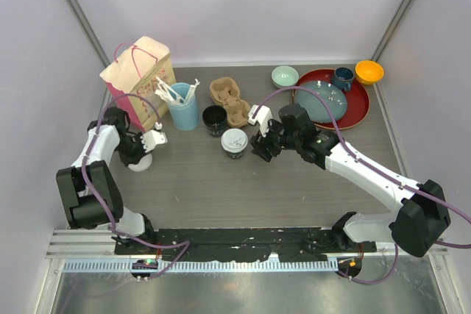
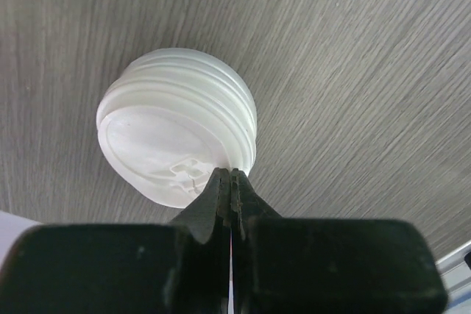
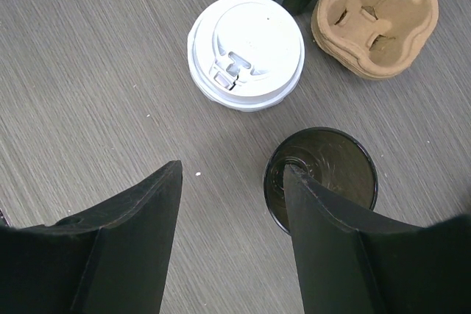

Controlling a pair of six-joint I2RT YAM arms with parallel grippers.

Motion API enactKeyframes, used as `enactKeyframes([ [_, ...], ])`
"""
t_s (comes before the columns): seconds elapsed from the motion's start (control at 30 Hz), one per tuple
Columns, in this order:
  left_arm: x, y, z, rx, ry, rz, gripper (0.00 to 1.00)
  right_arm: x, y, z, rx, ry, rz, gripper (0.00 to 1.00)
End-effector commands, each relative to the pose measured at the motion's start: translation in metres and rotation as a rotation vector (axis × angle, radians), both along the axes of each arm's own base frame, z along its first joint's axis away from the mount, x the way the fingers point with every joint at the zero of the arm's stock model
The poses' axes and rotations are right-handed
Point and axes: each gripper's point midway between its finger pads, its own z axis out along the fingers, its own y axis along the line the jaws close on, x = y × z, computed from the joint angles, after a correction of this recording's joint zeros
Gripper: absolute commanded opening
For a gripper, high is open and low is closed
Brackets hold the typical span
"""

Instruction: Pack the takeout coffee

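**Left gripper pinches a lid; right gripper gapes over an open cup**

The left gripper [image 2: 229, 179] is closed tight, its two black fingers pressed together on the rim of a white lid [image 2: 176, 130]. The lid is tilted, with its top face and sip tab turned toward the wrist camera and its ribbed side wall showing above. I cannot tell whether its lower edge touches the tabletop [image 1: 294, 189]. From above, lid and gripper are by the tabletop's left edge, near a paper bag [image 1: 136, 79] in the far-left corner.

The right gripper [image 3: 232, 167] stands wide open near the middle of the tabletop and holds nothing. Its right fingertip lies over the left rim of an open cup [image 3: 335, 161], black, upright and with no lid. Whether the finger touches the rim I cannot tell. The other finger is well apart from that cup, over bare wood.

Just beyond the open jaws stands a lidded cup [image 3: 245, 51], its round white lid seated flat with the sip tab facing up. Behind it is a second lidless black cup, the far cup [image 1: 215, 119], touching or just beside a cardboard carrier [image 3: 375, 20].

The right wrist view alone shows the open cup at the fingertip; from above, the gripper's body hides it. The left wrist view alone shows the pinch on the lid's rim; from above, the lid is only a white patch under the arm. The top view alone shows a blue utensil cup [image 1: 182, 106] between bag and carrier.
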Motion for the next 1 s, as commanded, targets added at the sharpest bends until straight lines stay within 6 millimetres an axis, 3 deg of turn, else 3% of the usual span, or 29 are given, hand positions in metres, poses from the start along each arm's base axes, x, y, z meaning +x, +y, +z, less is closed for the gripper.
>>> enactKeyframes([
  [0.0,0.001,-0.005,0.022,-0.021,0.006,0.108,0.0,0.001,0.003,0.016,0.038,-0.048,0.015,0.63],
  [0.2,-0.006,0.0,0.018,0.04,-0.013,0.119,0.0,0.002,0.001,0.015,0.033,-0.049,0.004,0.63],
  [0.5,-0.001,-0.006,0.042,0.068,-0.112,0.108,0.0,0.006,-0.001,0.017,0.03,-0.058,-0.018,0.63],
  [0.73,-0.01,-0.004,0.049,0.126,-0.099,0.149,0.0,0.011,-0.004,0.021,0.038,-0.057,-0.067,0.63],
  [0.93,-0.017,-0.026,0.098,0.141,-0.112,0.237,0.0,0.025,-0.012,0.046,0.138,-0.022,-0.186,0.63],
  [0.97,-0.017,-0.041,0.111,0.134,-0.123,0.208,0.0,0.03,-0.015,0.051,0.157,-0.019,-0.217,0.63],
])
